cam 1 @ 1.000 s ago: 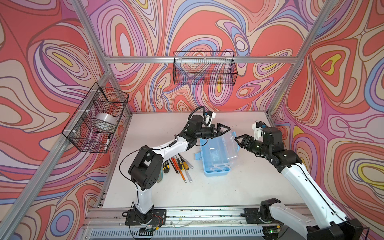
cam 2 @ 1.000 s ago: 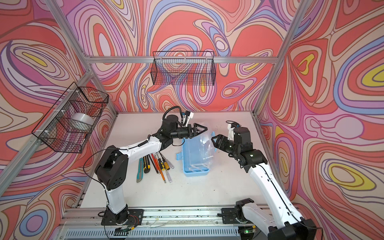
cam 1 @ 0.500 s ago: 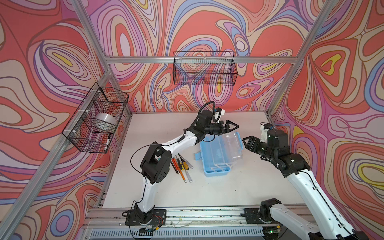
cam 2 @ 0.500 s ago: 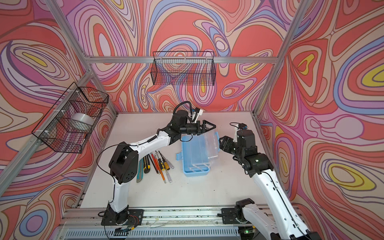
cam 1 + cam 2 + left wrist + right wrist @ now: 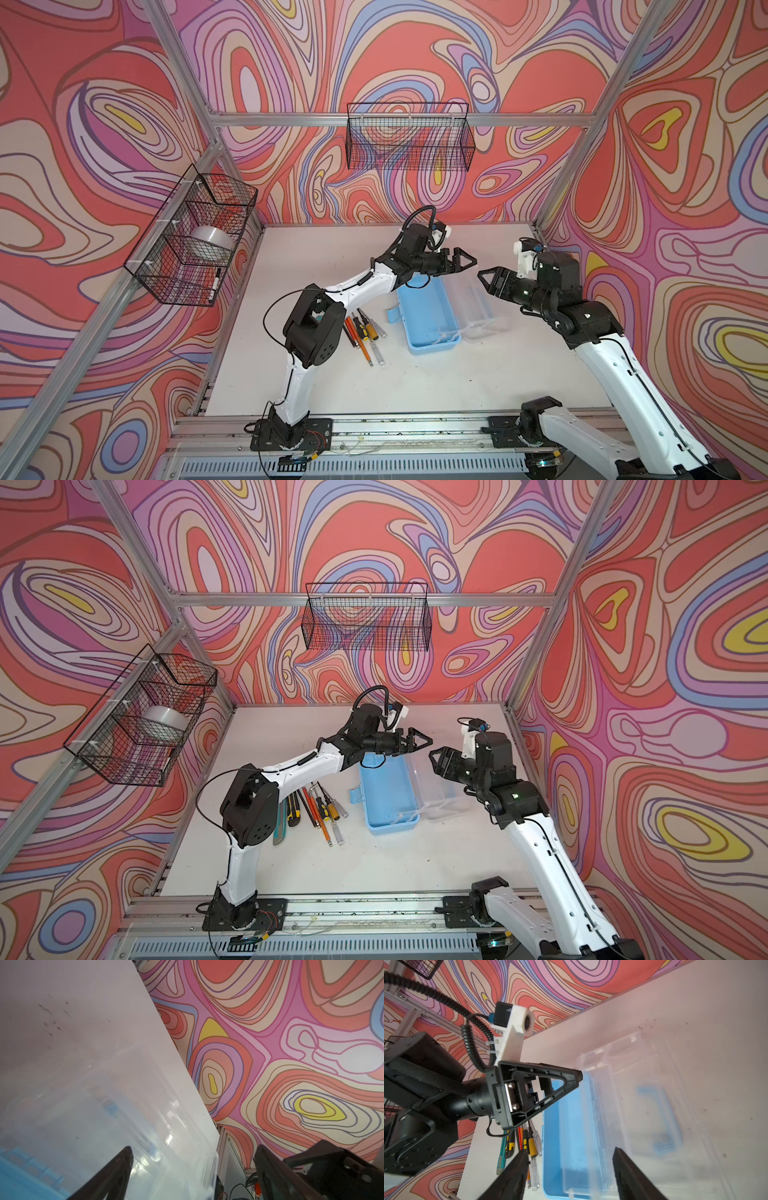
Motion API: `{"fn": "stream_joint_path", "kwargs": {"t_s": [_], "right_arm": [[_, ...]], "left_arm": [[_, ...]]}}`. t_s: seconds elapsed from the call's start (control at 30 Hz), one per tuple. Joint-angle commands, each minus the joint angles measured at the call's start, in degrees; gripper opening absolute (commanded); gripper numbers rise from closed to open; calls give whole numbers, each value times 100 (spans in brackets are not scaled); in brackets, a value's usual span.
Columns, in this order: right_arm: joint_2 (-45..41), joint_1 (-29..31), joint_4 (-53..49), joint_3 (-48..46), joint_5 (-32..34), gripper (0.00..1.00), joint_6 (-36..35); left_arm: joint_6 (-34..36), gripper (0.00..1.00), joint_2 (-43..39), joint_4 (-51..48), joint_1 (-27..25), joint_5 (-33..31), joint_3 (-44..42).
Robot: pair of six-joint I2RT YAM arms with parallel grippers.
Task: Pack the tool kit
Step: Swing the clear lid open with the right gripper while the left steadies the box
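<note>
**Open blue tool box on a white surface in a swirl-patterned booth**

Walls (image 5: 415, 50) printed with red, pink, lilac and yellow swirls close in three sides, braced by aluminium frame bars (image 5: 291, 119). A white, lightly scuffed surface (image 5: 324, 253) spreads between them. Two black wire baskets hang above it: the back basket (image 5: 409, 137) on the rear wall, and the side basket (image 5: 191, 245) on the left wall, holding a grey roll (image 5: 210, 241). Near mid-surface sits the light-blue box (image 5: 428, 320), its clear lid (image 5: 478, 299) lying open flat to the right. Screwdrivers (image 5: 322, 810) and utility knives (image 5: 294, 810) lie loose just left of the box, outside it. Above the box's far end, the left fingers (image 5: 457, 261) and right fingers (image 5: 492, 279) face each other, each pair apart and gripping nothing.
</note>
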Motion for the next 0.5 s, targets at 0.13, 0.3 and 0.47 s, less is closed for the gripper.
{"fn": "stream_joint_path", "kwargs": {"t_s": [0.13, 0.3, 0.47], "right_arm": [[285, 217, 302, -128, -190, 67, -107], [431, 932, 332, -12, 390, 65, -111], [930, 2048, 467, 86, 1299, 63, -77]], "left_arm": [[591, 93, -610, -507, 62, -371, -66], [713, 94, -1152, -557, 275, -569, -502], [1211, 100, -2162, -1162, 316, -1791, -1324]]}}
